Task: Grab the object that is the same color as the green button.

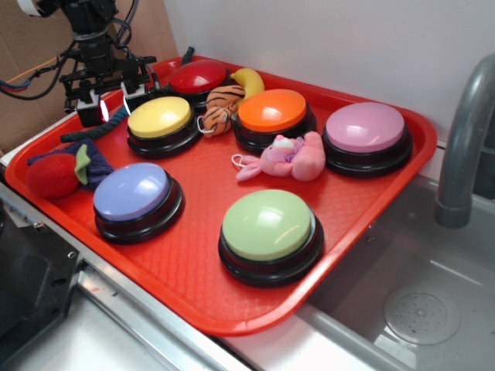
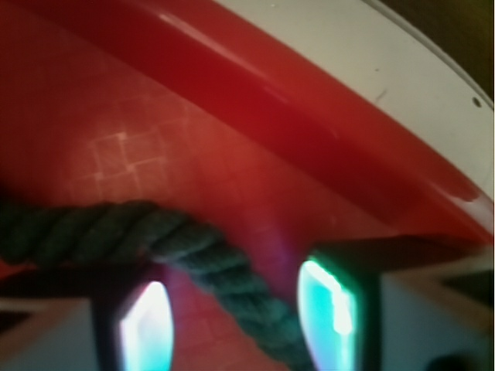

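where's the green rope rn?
Exterior view: the green rope lies at the tray's far left, just left of the yellow button, under the gripper. Wrist view: it runs between the open gripper's fingers.

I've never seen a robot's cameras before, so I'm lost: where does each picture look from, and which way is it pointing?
Exterior: stands off the tray's near corner, looking down across the buttons; the arm and gripper show far left.
Wrist: rides on the arm just above the gripper, looking down at the tray floor and rim; its two lit fingers show.
Shared: the dark green rope, lying between the open jaws.
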You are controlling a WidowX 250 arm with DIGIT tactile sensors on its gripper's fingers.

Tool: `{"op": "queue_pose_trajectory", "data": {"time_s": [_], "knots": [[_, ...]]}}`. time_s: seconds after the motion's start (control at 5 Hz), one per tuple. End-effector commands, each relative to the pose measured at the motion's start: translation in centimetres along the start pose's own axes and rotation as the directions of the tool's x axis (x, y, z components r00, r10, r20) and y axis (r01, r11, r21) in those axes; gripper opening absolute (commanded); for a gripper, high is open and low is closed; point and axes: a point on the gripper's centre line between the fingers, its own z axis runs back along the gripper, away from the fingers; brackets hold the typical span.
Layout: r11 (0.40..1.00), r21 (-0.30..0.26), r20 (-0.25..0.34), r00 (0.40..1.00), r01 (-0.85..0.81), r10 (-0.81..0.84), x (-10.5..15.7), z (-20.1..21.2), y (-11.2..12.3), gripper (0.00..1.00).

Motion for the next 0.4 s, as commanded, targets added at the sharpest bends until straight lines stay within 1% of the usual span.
{"op": "queue_pose_trajectory", "data": {"time_s": [0.0, 0.2], "knots": [[0.999, -0.008, 0.032, 0.999, 0.036, -0.036, -1.0, 0.33, 0.66, 0.07], [0.994, -0.029, 0.037, 0.994, 0.102, -0.101, -1.01, 0.97, 0.48, 0.04]]}}
